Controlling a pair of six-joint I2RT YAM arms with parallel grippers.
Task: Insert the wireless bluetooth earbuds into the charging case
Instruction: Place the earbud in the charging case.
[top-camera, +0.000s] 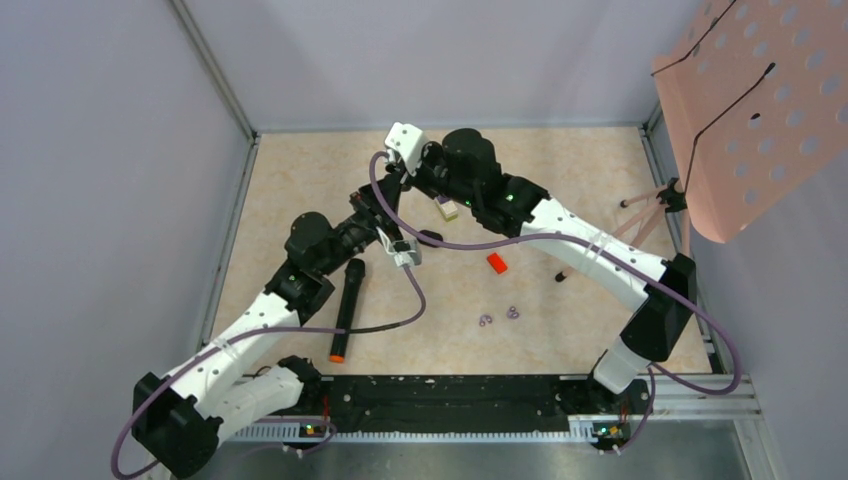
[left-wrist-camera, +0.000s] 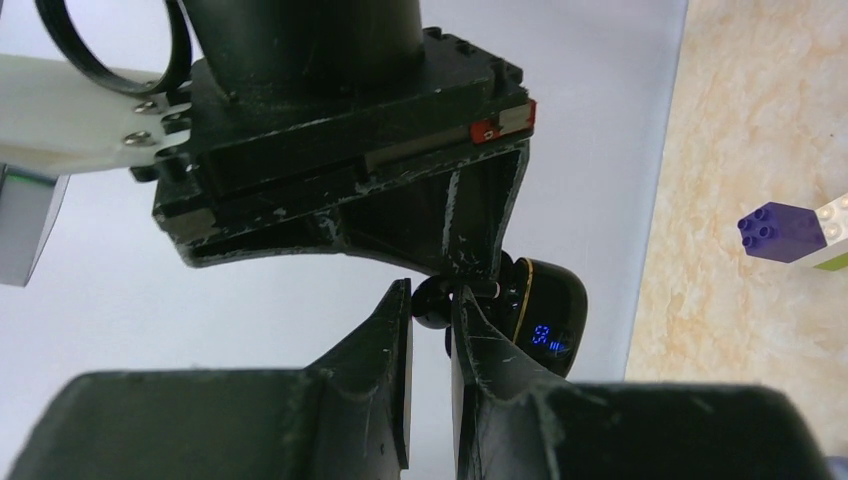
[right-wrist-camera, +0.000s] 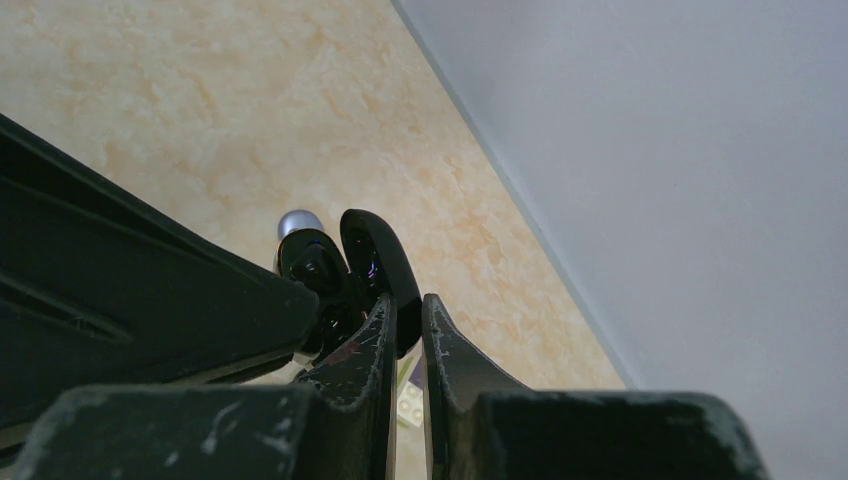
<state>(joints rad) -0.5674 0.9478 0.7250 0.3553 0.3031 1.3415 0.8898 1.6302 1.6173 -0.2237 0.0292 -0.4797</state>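
Observation:
The charging case is glossy black with a gold rim and a blue lit display, and it is held up off the table. My right gripper is shut on its open lid. My left gripper is shut on a small round black earbud, held right at the case's opening. The earbud also shows in the right wrist view, beside the lid. In the top view the left gripper and the right gripper meet above the middle of the table. One more small black piece lies on the table.
A black microphone with an orange end lies at front left. A red block, two pale purple rings and a white and purple brick lie mid-table. A pink perforated board on a stand is at the right.

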